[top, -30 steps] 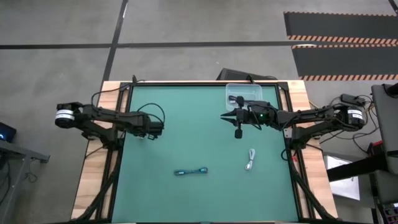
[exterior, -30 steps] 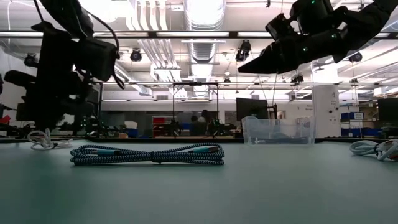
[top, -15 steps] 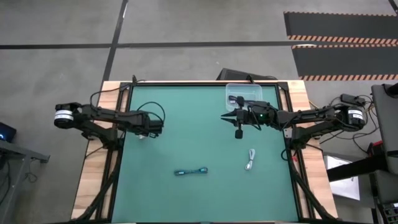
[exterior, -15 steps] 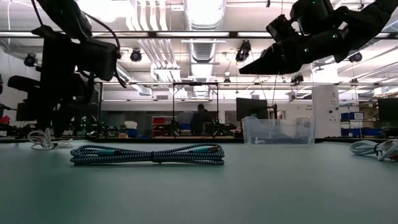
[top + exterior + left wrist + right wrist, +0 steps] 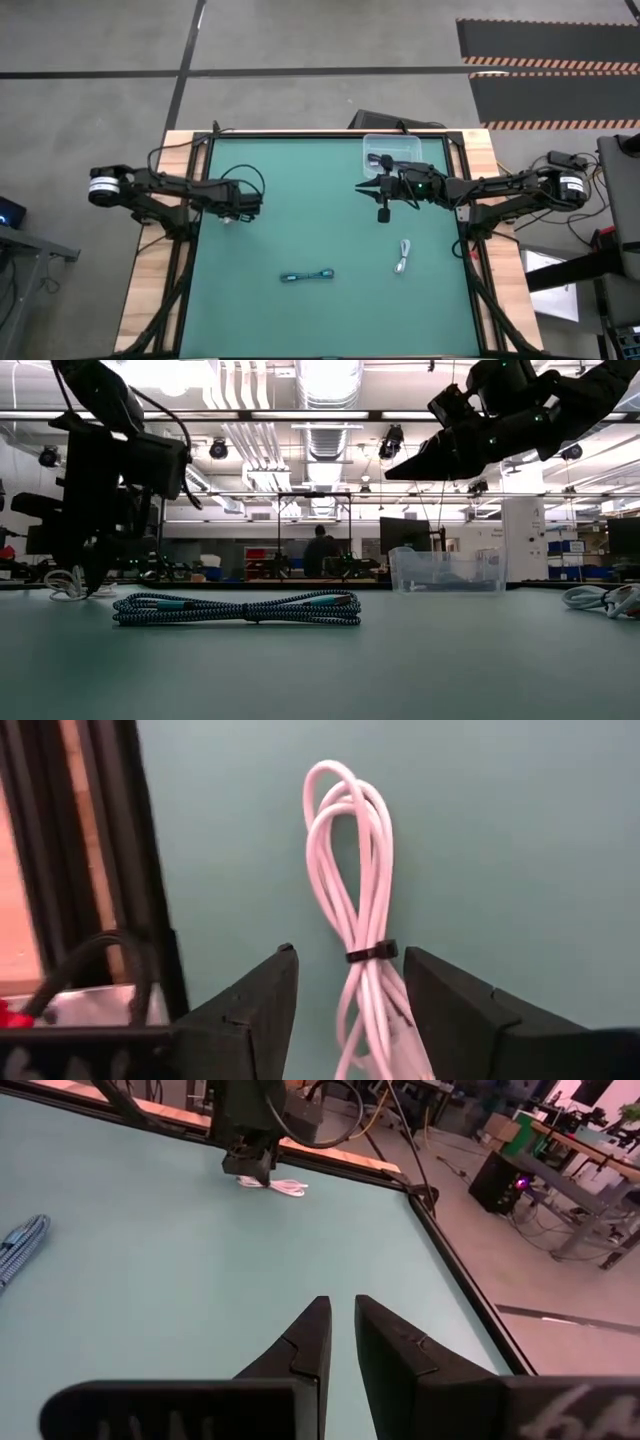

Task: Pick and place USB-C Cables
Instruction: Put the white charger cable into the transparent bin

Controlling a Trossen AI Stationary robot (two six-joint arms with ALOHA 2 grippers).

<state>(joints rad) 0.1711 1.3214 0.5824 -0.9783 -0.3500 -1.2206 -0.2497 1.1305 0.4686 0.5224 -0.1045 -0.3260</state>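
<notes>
White cable: a bundled white cable [image 5: 362, 920] cinched by a dark tie, lying on the green mat [image 5: 300, 230] by its left edge, right between the spread fingers of the left claw [image 5: 345, 995]; doesn't look pinched yet.
Teal cable: braided teal-blue cable [image 5: 307, 276] folded into a flat bundle, near the front middle of the mat, nothing touching it.
Grey-white cable: small pale cable [image 5: 402, 254] to the right of the teal one, well apart from it.
Dark cable: looks like it's sitting in the clear bin [image 5: 393, 152] at the back right, hard to make out.
Right claw: right claw [image 5: 383, 203] hangs up in the air just in front of the bin, fingers nearly pressed together, holding nothing.
Change: basically none over the last second, cables haven't budged; left claw has dropped a touch lower over the white cable.
</notes>
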